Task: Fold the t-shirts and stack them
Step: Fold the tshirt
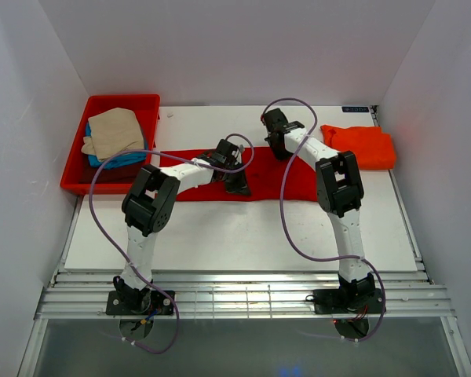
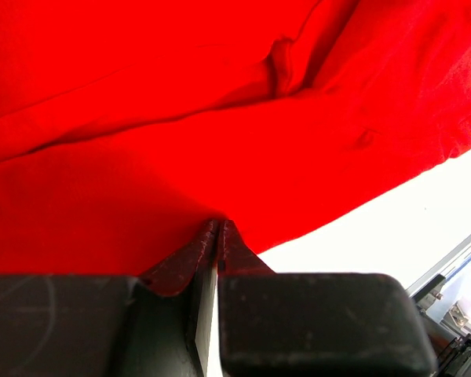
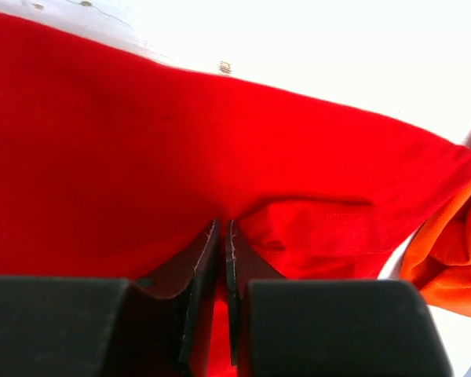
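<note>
Red cloth: the bright red t-shirt (image 1: 261, 179) lies stretched across the worktop (image 1: 243, 236), and the jaws of both arms are clenched on it. The orange-red t-shirt (image 1: 365, 147) lies folded beside it. The small label (image 1: 357, 108) is too small to read.

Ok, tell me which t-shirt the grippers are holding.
The bright red t-shirt, spread out, pinched by left gripper and right gripper; the orange-red t-shirt lies folded, untouched, at right.

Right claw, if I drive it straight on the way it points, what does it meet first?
The bright red t-shirt; the right claw looks shut on its cloth, which fills the path ahead. The orange-red t-shirt lies off to one side, out of that line.
</note>
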### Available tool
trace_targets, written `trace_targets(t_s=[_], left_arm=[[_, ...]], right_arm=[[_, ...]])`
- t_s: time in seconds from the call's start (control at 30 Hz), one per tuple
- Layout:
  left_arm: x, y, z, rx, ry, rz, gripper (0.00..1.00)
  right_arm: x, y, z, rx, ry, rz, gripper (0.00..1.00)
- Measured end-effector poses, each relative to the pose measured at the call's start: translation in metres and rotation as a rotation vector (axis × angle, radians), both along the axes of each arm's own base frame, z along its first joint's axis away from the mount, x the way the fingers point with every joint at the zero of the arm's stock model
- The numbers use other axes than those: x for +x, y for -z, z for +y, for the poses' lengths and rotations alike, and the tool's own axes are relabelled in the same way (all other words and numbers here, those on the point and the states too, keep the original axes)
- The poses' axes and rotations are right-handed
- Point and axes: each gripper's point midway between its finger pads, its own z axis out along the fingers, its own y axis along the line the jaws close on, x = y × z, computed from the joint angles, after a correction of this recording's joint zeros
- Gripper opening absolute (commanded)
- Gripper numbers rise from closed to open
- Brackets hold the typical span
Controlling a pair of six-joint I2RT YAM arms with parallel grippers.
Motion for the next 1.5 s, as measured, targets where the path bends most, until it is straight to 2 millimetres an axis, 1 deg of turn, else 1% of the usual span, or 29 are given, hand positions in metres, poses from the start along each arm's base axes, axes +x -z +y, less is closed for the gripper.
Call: trace_targets(t_s=[0.1,0.3,0.4,0.43,0.5,0.63,0.67,0.73,0.8,0.87,0.9,0.93,0.97,1.0,1.13,1.2,1.3,1.37,1.5], left_arm=[[-0.001,0.000,0.000,-0.001,0.000,0.000,0.16],[-0.002,0.000,0.000,-0.001,0.001,0.000,0.15],[-0.002,0.000,0.001,-0.001,0.000,0.000,0.15],[-0.002,0.000,0.001,-0.002,0.000,-0.001,0.15],[-0.002,0.000,0.001,-0.005,-0.003,-0.002,0.15],[-0.003,0.001,0.001,-0.008,-0.005,-0.003,0.15],[-0.003,0.000,0.000,-0.009,-0.005,-0.003,0.15],[-0.003,0.000,0.000,-0.009,-0.005,-0.003,0.15],[-0.003,0.000,0.000,-0.010,-0.004,-0.003,0.15],[-0.003,0.000,0.000,-0.011,-0.004,-0.003,0.15],[-0.004,0.001,0.001,-0.011,-0.004,-0.003,0.15],[-0.004,0.001,0.001,-0.013,-0.002,-0.002,0.15],[-0.005,0.001,0.001,-0.014,-0.002,-0.002,0.15],[-0.005,0.001,0.001,-0.015,-0.001,-0.001,0.15],[-0.006,0.001,0.001,-0.019,0.001,-0.001,0.15],[-0.007,0.001,0.001,-0.021,0.002,-0.001,0.15],[-0.008,0.001,0.001,-0.022,0.002,-0.001,0.15],[-0.008,0.001,0.001,-0.023,0.001,0.001,0.14],[-0.008,0.000,0.002,-0.017,-0.003,-0.004,0.14]], right_arm=[[0.000,0.001,-0.003,-0.016,0.002,-0.002,0.08],[-0.001,0.000,-0.005,-0.023,0.004,-0.004,0.08],[0.001,-0.008,-0.002,-0.006,0.002,-0.016,0.08],[0.003,-0.014,-0.001,0.001,0.000,-0.026,0.08],[0.010,-0.031,0.003,0.022,-0.001,-0.063,0.08],[0.022,-0.073,0.011,0.073,-0.002,-0.156,0.08],[0.023,-0.081,0.012,0.085,-0.003,-0.171,0.08],[0.025,-0.090,0.015,0.107,-0.004,-0.188,0.08],[0.025,-0.091,0.018,0.124,-0.007,-0.189,0.08],[0.025,-0.084,0.022,0.138,-0.016,-0.173,0.09],[0.025,-0.079,0.024,0.145,-0.021,-0.165,0.22],[0.026,-0.073,0.027,0.157,-0.025,-0.158,0.30],[0.027,-0.068,0.030,0.167,-0.032,-0.152,0.33],[0.028,-0.062,0.033,0.172,-0.041,-0.145,0.35],[0.030,-0.037,0.043,0.202,-0.067,-0.113,0.36],[0.028,-0.031,0.043,0.206,-0.070,-0.101,0.36],[0.030,-0.035,0.043,0.212,-0.069,-0.127,0.36],[0.025,-0.041,0.037,0.198,-0.058,-0.137,0.36],[0.018,-0.069,0.021,0.163,-0.010,-0.184,0.34]])
